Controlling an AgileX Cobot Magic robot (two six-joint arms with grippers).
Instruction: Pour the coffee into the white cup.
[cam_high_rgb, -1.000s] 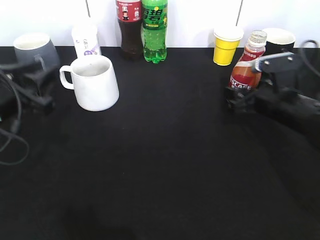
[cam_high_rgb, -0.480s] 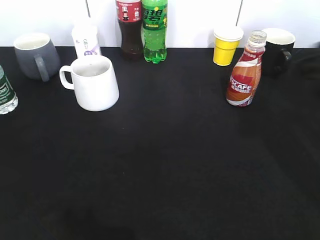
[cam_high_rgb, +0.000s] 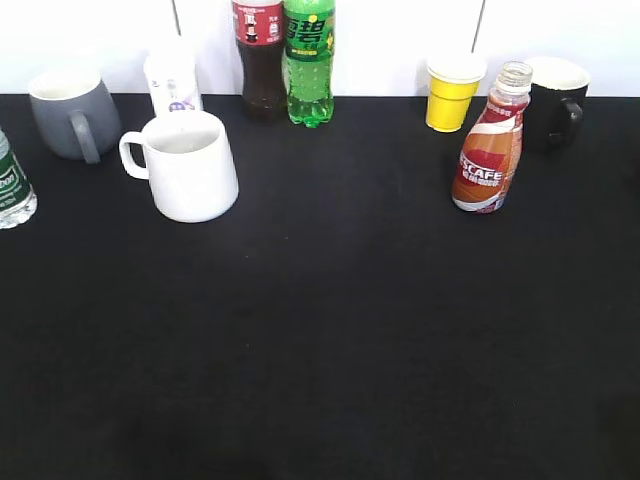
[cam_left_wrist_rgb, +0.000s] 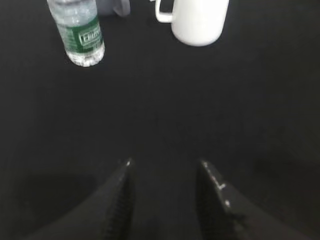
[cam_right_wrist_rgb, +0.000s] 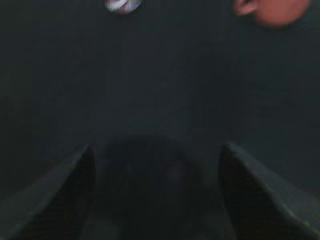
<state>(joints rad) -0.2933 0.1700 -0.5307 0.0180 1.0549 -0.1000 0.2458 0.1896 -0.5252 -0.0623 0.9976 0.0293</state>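
The coffee bottle (cam_high_rgb: 491, 150) stands upright and uncapped at the right of the black table. Its blurred lower part shows at the top edge of the right wrist view (cam_right_wrist_rgb: 272, 10). The white cup (cam_high_rgb: 190, 165) stands at the left, handle to the left, and also shows in the left wrist view (cam_left_wrist_rgb: 197, 20). Neither arm appears in the exterior view. My left gripper (cam_left_wrist_rgb: 166, 165) is open and empty over bare cloth, well short of the cup. My right gripper (cam_right_wrist_rgb: 157, 147) is open and empty, well short of the coffee bottle.
A grey mug (cam_high_rgb: 68, 110), a white bottle (cam_high_rgb: 172, 80), a cola bottle (cam_high_rgb: 259, 55) and a green soda bottle (cam_high_rgb: 308, 60) line the back. A yellow paper cup (cam_high_rgb: 452, 90) and a black mug (cam_high_rgb: 556, 100) stand behind the coffee. A water bottle (cam_high_rgb: 10, 190) stands at the left edge.
One second ago both arms were in the exterior view, the right gripper at the coffee bottle, the left near the grey mug. Both have drawn back out of that view. The bottle still stands.
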